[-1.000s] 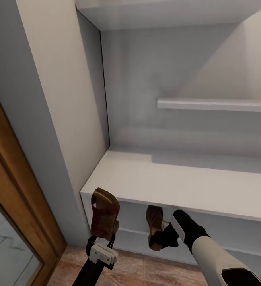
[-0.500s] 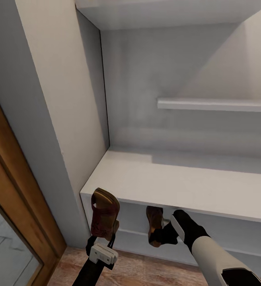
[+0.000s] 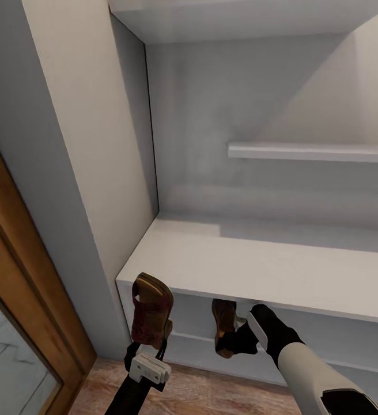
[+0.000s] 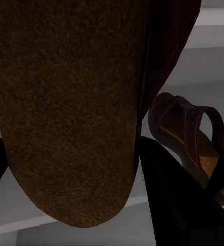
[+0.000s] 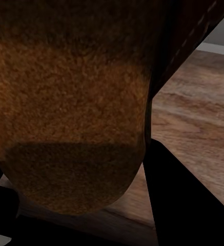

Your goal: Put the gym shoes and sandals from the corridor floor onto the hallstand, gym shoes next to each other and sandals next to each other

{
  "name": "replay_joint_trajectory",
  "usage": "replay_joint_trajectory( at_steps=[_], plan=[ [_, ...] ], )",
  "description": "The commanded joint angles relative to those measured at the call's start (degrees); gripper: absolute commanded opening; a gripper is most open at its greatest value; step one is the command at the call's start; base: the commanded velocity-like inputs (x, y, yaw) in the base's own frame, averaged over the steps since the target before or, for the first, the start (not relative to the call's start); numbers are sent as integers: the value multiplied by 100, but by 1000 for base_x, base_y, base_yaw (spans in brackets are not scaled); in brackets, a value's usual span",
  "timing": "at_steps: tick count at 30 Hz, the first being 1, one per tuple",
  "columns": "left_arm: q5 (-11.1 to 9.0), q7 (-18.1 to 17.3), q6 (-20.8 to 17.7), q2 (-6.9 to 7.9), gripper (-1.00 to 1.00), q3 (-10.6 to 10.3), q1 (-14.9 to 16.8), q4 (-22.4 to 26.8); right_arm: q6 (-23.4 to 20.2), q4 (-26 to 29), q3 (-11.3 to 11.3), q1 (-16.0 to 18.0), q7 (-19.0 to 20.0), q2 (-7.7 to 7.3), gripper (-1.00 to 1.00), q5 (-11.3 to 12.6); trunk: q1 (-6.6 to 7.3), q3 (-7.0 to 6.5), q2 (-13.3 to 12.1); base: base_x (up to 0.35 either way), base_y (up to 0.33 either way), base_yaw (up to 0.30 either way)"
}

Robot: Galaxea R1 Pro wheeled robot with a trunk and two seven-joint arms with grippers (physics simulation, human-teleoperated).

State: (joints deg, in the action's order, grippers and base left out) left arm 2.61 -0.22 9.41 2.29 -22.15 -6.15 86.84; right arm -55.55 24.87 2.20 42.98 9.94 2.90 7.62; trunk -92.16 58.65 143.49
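Observation:
Two brown sandals are in my grippers; the gym shoes are out of view. My left gripper (image 3: pixel 150 341) is shut on one sandal (image 3: pixel 152 311), held upright in front of the left end of the pale hallstand (image 3: pixel 258 271). Its dark sole (image 4: pixel 65 102) sits close to the left wrist camera. My right gripper (image 3: pixel 231 340) is shut on the other sandal (image 3: pixel 223 325), partly under the bench top at the mouth of the upper open shelf. That sandal (image 4: pixel 188 138) shows its tan insole and patterned strap in the left wrist view. Its sole (image 5: pixel 70 102) looms over the wood floor (image 5: pixel 194 123).
A grey-white side wall (image 3: pixel 97 173) closes the hallstand's left end, with a wooden door frame (image 3: pixel 16 276) beyond it. A wall shelf (image 3: pixel 310 151) hangs above the bench top. Plank floor (image 3: pixel 212 395) runs along the foot of the unit.
My right gripper has nudged its sandal slightly up and deeper under the bench top. The left arm and its sandal have held still.

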Motion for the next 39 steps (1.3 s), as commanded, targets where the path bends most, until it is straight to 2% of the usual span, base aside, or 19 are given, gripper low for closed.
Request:
replay_joint_trajectory(
  at_steps=[1, 39],
  plan=[
    [18, 5, 0, 0, -100, 0, 0, 0, 0, 0, 0, 0, -1, 3, -100, 2, 0, 0, 0, 0, 0, 0],
    [19, 1, 0, 6, -100, -9, 0, 11, 0, -17, 9, 0, -1, 0, -100, 2, 0, 0, 0, 28, 0, 0]
  ],
)
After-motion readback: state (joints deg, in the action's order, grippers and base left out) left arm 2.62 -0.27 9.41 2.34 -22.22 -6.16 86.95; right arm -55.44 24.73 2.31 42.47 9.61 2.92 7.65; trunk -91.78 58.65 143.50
